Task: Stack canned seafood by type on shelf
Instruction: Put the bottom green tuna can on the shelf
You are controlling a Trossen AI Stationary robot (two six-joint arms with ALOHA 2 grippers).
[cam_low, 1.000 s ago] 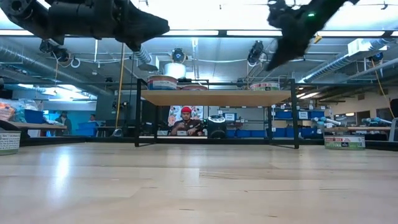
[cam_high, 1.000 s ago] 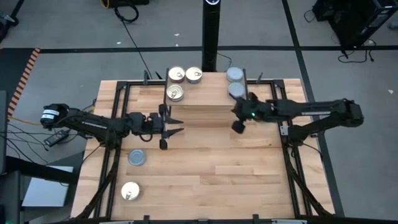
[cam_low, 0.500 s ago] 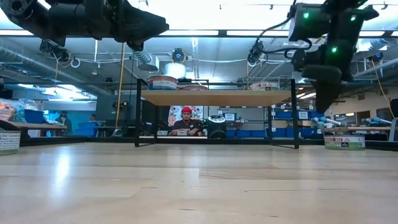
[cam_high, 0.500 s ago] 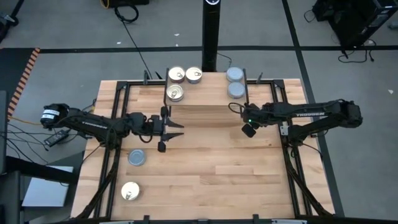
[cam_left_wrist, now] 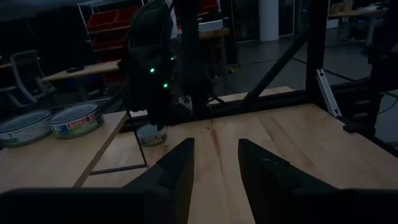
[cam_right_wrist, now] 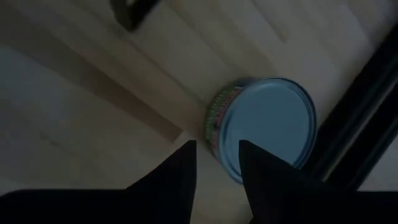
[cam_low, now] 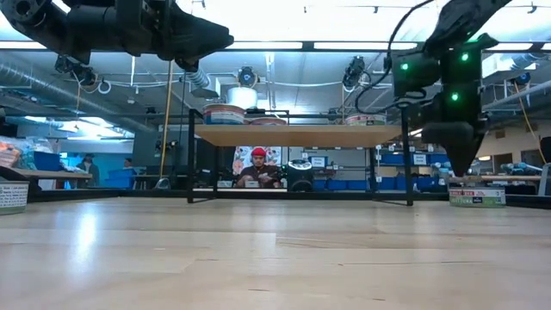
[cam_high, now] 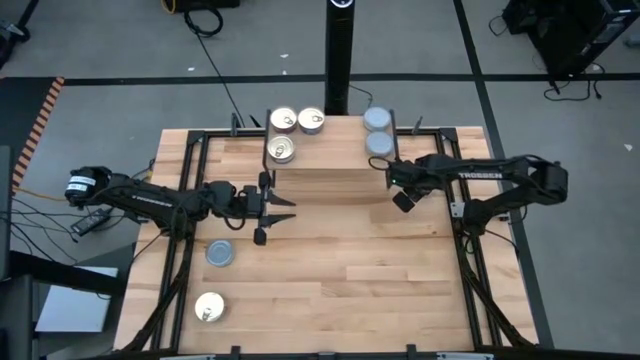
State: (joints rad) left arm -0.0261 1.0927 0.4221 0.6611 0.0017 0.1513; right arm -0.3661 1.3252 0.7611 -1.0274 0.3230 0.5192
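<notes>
The shelf (cam_high: pixel 330 160) stands at the table's far side. Three gold-lidded tins (cam_high: pixel 284 121) rest on its left part and two blue-grey tins (cam_high: pixel 378 131) on its right. Another blue-grey tin (cam_right_wrist: pixel 273 121) sits on the tabletop beside the black frame. My right gripper (cam_right_wrist: pixel 217 146) hangs right above this tin, open and pointing down, touching nothing. In the high view the right gripper (cam_high: pixel 403 198) hides this tin. My left gripper (cam_high: pixel 285 208) waits open and level in front of the shelf's left end. A blue-grey tin (cam_high: pixel 220 253) and a gold tin (cam_high: pixel 209 307) lie at the near left.
Black frame rails (cam_high: pixel 462 230) run along both sides of the table. A black pole (cam_high: pixel 337 60) stands behind the shelf. The middle and near right of the tabletop (cam_high: pixel 360 270) are bare wood. People sit in the room beyond the table (cam_low: pixel 257 168).
My right gripper has come down from shelf height toward the tabletop and moved toward the table's right edge. It has tipped from a slant to pointing nearly straight down. My left gripper has kept still.
</notes>
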